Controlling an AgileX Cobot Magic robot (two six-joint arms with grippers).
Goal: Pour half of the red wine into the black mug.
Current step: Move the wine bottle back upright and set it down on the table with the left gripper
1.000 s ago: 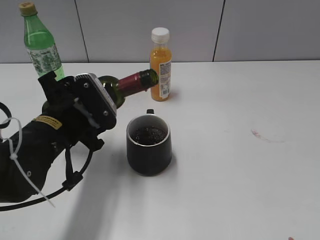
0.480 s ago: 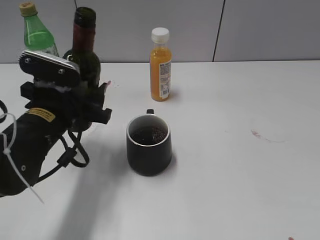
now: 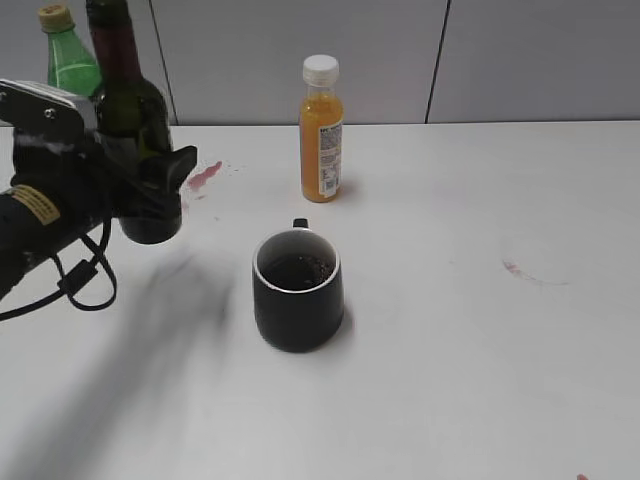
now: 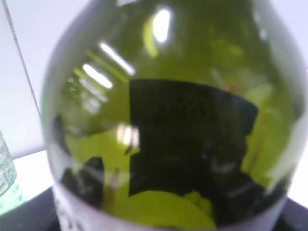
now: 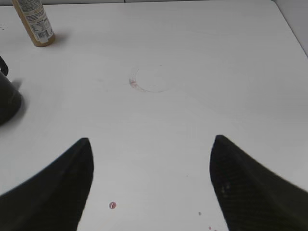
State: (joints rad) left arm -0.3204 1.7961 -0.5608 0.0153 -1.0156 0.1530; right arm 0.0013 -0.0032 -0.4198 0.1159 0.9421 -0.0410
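The dark green wine bottle (image 3: pixel 130 105) stands upright at the far left, held in my left gripper (image 3: pixel 140 195), which is shut around its body. The bottle's green glass fills the left wrist view (image 4: pixel 168 125). The black mug (image 3: pixel 298 290) sits in the middle of the table with dark red wine inside; its edge shows at the left of the right wrist view (image 5: pixel 7 98). My right gripper (image 5: pixel 150 159) is open and empty above bare table, out of the exterior view.
A small orange juice bottle (image 3: pixel 321 130) with a white cap stands behind the mug; it also shows in the right wrist view (image 5: pixel 33 21). A light green plastic bottle (image 3: pixel 68 60) stands behind the wine bottle. A red wine splash (image 3: pixel 203 178) and a faint ring stain (image 3: pixel 535 272) mark the table.
The left gripper has swung the wine bottle from tilted over the mug to upright and carried it left and back, away from the mug. A red splash now shows on the table.
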